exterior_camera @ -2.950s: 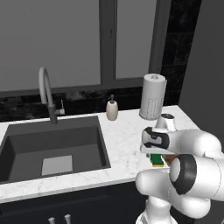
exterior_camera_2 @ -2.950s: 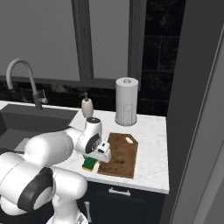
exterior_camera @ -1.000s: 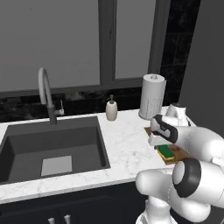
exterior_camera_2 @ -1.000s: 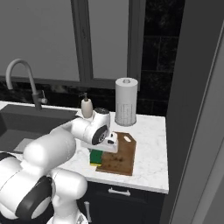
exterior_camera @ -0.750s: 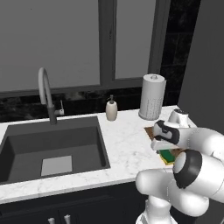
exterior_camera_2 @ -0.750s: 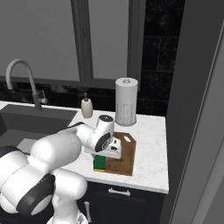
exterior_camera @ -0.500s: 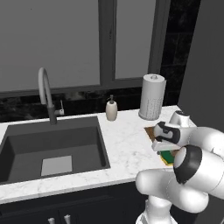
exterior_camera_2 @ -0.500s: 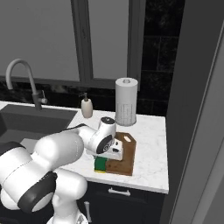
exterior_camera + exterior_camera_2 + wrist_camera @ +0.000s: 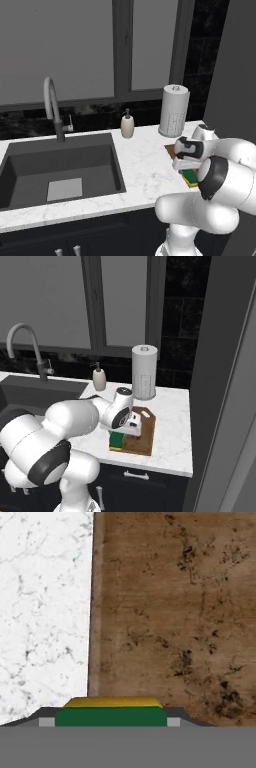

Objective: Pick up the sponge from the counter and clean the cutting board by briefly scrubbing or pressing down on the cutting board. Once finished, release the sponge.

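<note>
Left base view: the white arm hides most of the brown wooden cutting board (image 9: pixel 170 149) and green-and-yellow sponge (image 9: pixel 190 176). Right base view: the gripper (image 9: pixel 120 437) covers the sponge on the board's near-left corner. Hand view: 2 fingertips (image 9: pixel 46 722) clamp the sponge beside the white marble counter (image 9: pixel 45 612).

Grey window panes (image 9: pixel 65 45) above black tiled backsplash (image 9: pixel 30 125) and dark cabinets (image 9: pixel 145 488)

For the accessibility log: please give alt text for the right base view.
The white arm's tool presses a green and yellow sponge onto the near left corner of a brown cutting board on the marble counter, with a paper towel roll behind.
</note>
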### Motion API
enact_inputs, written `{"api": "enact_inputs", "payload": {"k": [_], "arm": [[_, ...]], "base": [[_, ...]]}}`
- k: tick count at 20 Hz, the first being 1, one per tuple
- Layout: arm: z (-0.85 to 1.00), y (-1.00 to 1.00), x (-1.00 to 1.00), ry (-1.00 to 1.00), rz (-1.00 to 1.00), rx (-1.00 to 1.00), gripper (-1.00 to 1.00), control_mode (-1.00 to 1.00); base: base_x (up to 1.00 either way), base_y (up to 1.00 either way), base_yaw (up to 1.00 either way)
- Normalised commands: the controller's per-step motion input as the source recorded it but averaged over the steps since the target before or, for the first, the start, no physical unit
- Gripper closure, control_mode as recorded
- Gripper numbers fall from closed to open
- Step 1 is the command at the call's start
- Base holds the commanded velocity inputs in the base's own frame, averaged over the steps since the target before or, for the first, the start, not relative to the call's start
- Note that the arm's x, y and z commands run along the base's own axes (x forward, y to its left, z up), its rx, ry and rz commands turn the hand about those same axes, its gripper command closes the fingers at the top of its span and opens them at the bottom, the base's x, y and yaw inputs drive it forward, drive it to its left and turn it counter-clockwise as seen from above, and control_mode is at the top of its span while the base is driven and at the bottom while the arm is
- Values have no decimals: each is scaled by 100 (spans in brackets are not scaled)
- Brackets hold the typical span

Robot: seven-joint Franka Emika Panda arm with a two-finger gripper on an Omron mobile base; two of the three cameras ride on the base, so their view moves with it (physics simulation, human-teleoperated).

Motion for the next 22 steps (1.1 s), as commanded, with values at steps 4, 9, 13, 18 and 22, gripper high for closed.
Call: {"api": "enact_inputs", "payload": {"k": [4, 9, 13, 18, 22], "arm": [[11, -3, 39, 0, 0, 0, 100, -100], [12, -4, 52, 0, 0, 1, 100, -100], [8, -4, 57, 0, 0, 3, 100, -100], [6, -7, 52, 0, 0, 4, 100, -100], [0, -15, 3, -5, 0, 4, 100, -100]], "base": [[0, 0, 0], [0, 0, 0], [0, 0, 0], [0, 0, 0], [0, 0, 0]]}}
